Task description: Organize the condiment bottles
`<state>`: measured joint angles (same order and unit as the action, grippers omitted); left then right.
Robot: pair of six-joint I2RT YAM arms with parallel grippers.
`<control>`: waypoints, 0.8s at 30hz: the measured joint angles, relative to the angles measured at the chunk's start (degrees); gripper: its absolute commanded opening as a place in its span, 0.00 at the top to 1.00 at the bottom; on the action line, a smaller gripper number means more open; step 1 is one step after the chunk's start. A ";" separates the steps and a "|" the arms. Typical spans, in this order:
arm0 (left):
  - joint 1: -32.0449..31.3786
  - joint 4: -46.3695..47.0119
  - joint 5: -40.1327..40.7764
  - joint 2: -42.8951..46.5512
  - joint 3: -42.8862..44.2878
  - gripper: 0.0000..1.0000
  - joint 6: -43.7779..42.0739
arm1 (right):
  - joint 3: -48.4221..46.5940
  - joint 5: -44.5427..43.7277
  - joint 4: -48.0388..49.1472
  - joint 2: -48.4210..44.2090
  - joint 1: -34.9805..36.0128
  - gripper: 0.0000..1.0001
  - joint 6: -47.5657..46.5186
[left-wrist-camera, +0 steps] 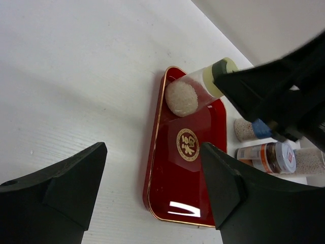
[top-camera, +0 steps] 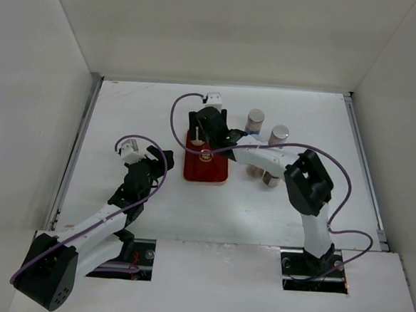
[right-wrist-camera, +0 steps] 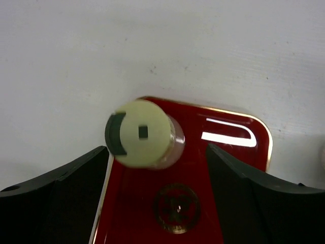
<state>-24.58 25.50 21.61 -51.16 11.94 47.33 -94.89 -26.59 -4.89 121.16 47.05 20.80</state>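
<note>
A yellow-capped bottle [right-wrist-camera: 142,133] of white grains stands upright at the far left corner of the red tray [top-camera: 205,171]; it also shows in the left wrist view [left-wrist-camera: 195,89]. My right gripper [right-wrist-camera: 157,148] is open just above it, fingers wide on either side of the cap and apart from it; it shows in the top view [top-camera: 204,131]. Two taller silver-capped bottles [top-camera: 255,119] [top-camera: 279,134] stand right of the tray. Other short bottles [left-wrist-camera: 268,157] [left-wrist-camera: 246,129] lie partly hidden under the right arm. My left gripper [top-camera: 158,156] is open and empty, left of the tray.
The red tray [left-wrist-camera: 172,203] has a gold emblem at its middle and holds only the yellow-capped bottle. White walls enclose the table on three sides. The right arm's cable loops over the table at the right.
</note>
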 measured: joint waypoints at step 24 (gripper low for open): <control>-1.49 0.04 0.28 -2.64 0.00 0.24 0.00 | 48.02 -5.92 3.82 -44.13 -8.90 0.18 0.85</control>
<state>-26.06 25.54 21.89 -53.80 11.94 47.33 -46.87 -32.51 -1.06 77.03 38.15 21.65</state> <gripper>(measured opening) 0.753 0.827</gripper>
